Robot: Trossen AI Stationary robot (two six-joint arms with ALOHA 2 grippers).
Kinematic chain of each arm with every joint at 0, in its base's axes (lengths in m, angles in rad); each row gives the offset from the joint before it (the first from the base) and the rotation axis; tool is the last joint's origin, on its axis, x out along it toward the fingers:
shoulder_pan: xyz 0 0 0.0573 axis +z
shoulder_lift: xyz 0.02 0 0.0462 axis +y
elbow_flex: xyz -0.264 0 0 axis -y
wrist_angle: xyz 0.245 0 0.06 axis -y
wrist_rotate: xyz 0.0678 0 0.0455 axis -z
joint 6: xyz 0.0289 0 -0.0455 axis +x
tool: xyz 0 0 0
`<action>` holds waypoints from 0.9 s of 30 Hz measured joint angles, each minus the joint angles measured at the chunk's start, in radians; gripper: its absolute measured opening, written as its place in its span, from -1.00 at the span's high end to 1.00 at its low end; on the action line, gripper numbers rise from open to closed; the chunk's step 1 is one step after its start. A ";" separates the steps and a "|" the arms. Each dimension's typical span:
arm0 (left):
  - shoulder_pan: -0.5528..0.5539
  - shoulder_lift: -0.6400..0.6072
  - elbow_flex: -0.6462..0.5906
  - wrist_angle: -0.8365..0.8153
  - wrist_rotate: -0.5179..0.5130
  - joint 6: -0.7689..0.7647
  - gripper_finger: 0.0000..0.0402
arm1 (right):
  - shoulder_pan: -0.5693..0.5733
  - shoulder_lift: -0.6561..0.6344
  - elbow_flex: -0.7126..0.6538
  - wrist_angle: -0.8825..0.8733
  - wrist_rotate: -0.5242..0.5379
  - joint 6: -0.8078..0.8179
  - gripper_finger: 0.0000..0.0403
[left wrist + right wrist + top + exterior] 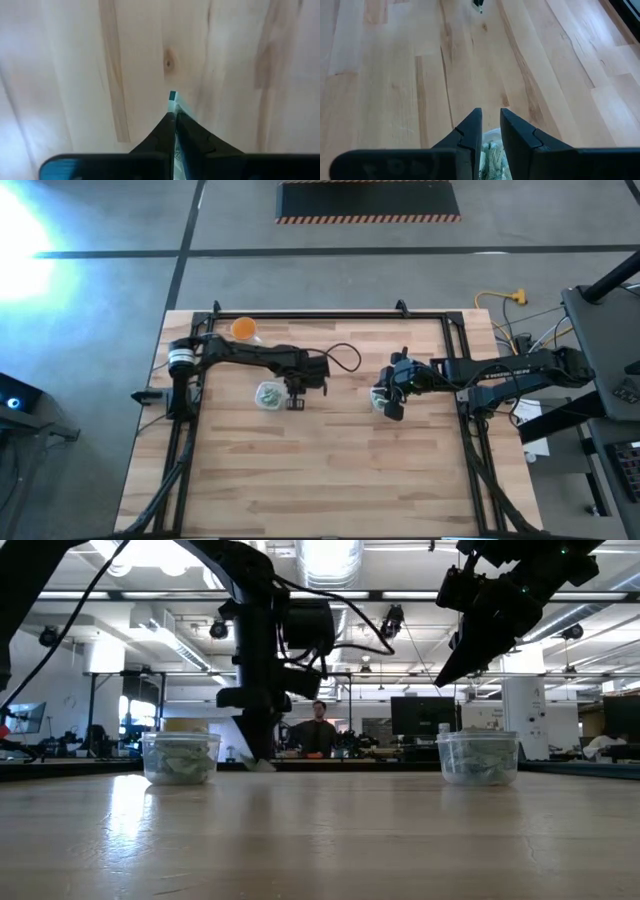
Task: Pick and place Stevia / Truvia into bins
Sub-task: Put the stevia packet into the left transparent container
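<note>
My left gripper (256, 752) points down at the wood just right of the left bin (181, 758) and is shut on one pale green and white sachet (173, 96). That clear tub (268, 395) holds several sachets. My right gripper (452, 668) hangs nearly shut and empty above the right bin (478, 758). The right wrist view shows that bin's sachets (493, 151) between and below the fingers. Both bins stand on their bases on the table. My left gripper pinches the sachet between its two fingers, coming from above and pointing down. A short end of the sachet (172, 95) sticks out past the fingertips (169, 125). That end (263, 765) sits at table height; whether it touches the wood I cannot tell.
An orange cup (243, 328) stands near the table's far left corner. Bare wood (330, 470) spreads between the two bins and toward the near edge. A dark frame rail (330, 316) runs along the far edge. A person (318, 730) stands in the room behind the table.
</note>
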 joint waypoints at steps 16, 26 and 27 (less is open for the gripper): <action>-0.026 -0.248 -0.044 -0.074 -0.043 -0.096 1.00 | 0.000 0.000 -0.003 0.006 0.000 0.000 0.70; -0.028 -0.441 -0.276 -0.065 -0.092 -0.245 1.00 | 0.000 0.000 -0.011 0.026 0.000 -0.014 0.70; -0.028 -0.454 -0.295 -0.045 -0.089 -0.257 1.00 | 0.000 0.000 -0.011 0.030 0.000 -0.016 0.70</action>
